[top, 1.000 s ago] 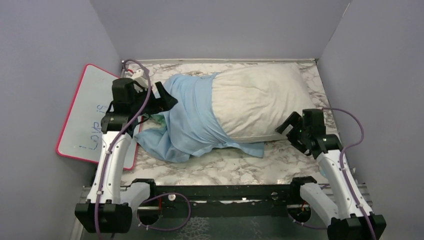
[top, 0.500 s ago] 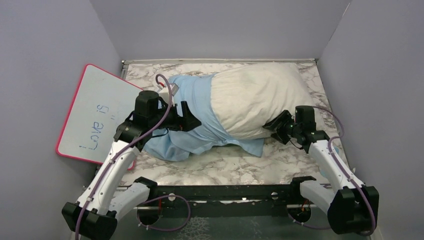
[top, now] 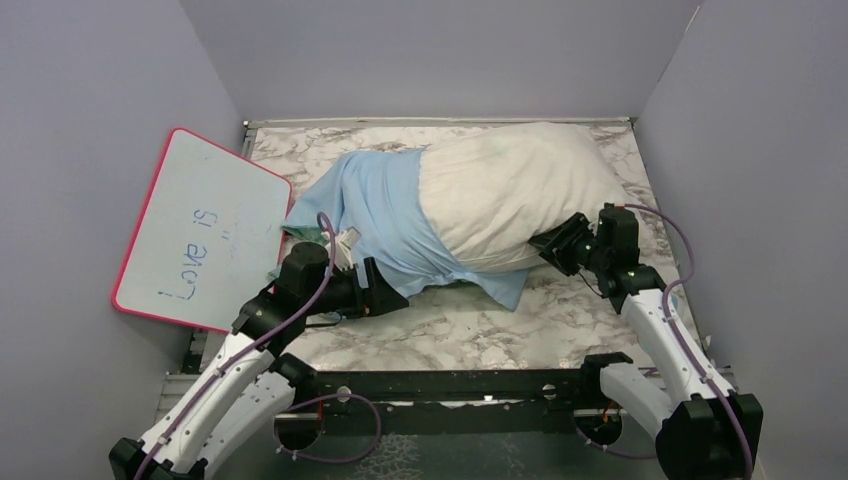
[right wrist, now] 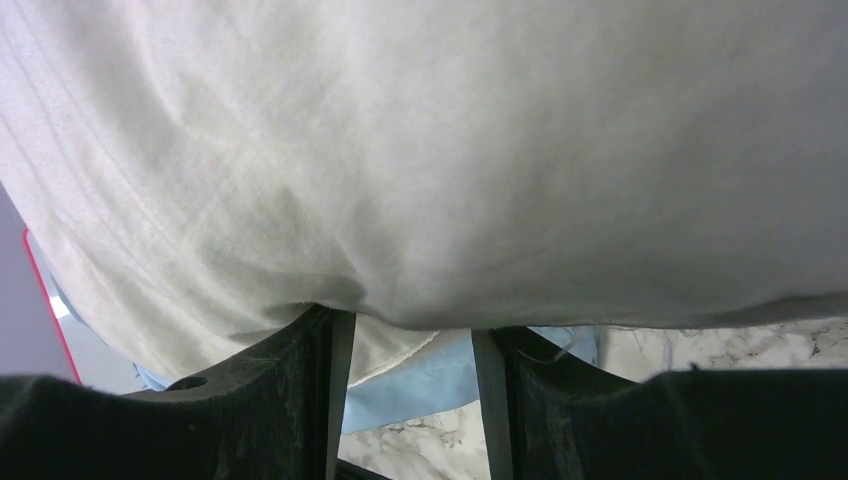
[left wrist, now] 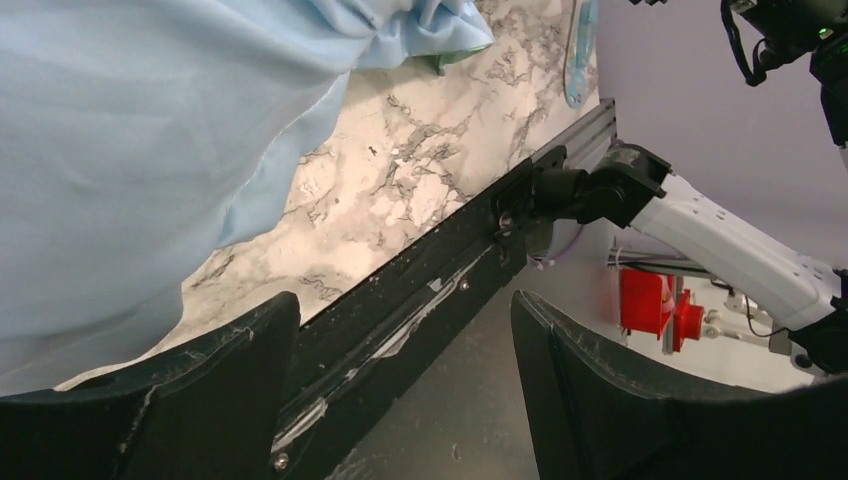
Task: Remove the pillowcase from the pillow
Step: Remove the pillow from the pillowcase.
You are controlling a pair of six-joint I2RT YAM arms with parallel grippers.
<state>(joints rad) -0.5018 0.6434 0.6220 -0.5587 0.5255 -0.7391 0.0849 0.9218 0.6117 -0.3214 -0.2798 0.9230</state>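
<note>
Now, L pincer (left wrist: 402, 300) spread by pillowcase (left wrist: 120, 120), R pincer (right wrist: 408, 325) on pillow (right wrist: 420, 150), grip unclear

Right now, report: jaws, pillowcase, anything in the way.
Left jaws open, empty, beside pillowcase. Right jaws at pillow near edge, grip unclear. Pillowcase partly off, covering pillow's left end. Whiteboard beside it, left.

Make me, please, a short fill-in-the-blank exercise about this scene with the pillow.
1. The whiteboard has a ___ rim.
2. In the top view, the pillowcase is bunched over the ___ end of the pillow.
3. The left gripper has its jaws ___, with nothing between them.
4. The right gripper pushes its jaws against the off-white ___.
Missing words: pink; left; open; pillow.
</note>
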